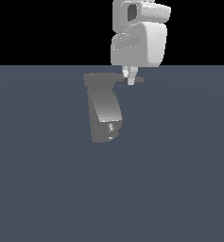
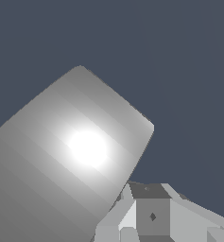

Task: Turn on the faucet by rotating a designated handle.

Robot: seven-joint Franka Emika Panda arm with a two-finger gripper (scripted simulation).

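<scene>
The white gripper [image 1: 131,78] sits on the thin handle [image 1: 117,79], at one o'clock from the grey faucet [image 1: 104,113]. Its fingers look close together, maybe pinching it.

No text, label, brand, number or sign can be read in either view. The faucet [image 1: 104,113], its handle [image 1: 117,78] and the white gripper [image 1: 130,79] all show plain, unmarked surfaces.
</scene>
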